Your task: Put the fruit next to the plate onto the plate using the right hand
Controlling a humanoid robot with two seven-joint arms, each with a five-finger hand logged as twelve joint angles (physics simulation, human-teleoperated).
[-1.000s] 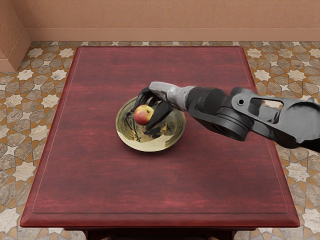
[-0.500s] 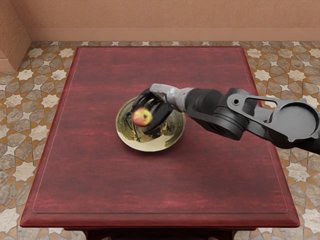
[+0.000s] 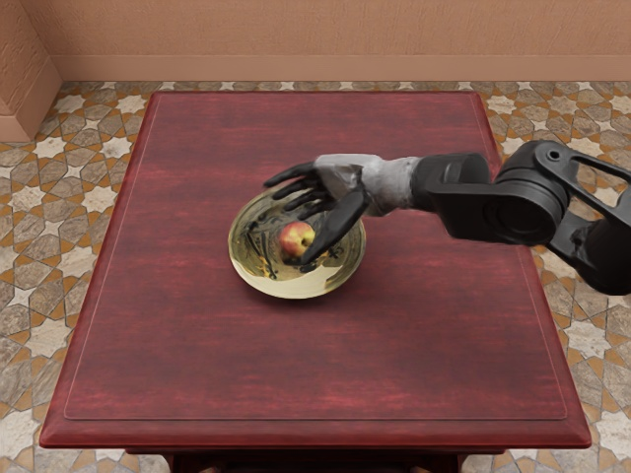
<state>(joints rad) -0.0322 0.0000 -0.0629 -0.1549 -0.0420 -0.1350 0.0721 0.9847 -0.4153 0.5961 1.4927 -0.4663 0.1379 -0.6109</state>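
Since the apple sits inside the gold plate, just left of frame centre on the red table, placement looks done to me. Right hand hovers over the plate's upper right, fingers splayed wide, holding nothing. One dark finger runs just beside the fruit; can't tell if it touches. Handling guess: light, rigid, smooth skin, so it's likely to roll in that shiny dished surface and to bruise if dropped. If a regrasp is needed, wrap around its widest girth from above, thumb opposing fingers. Near-spherical, no real long axis; stem direction too small to make out.
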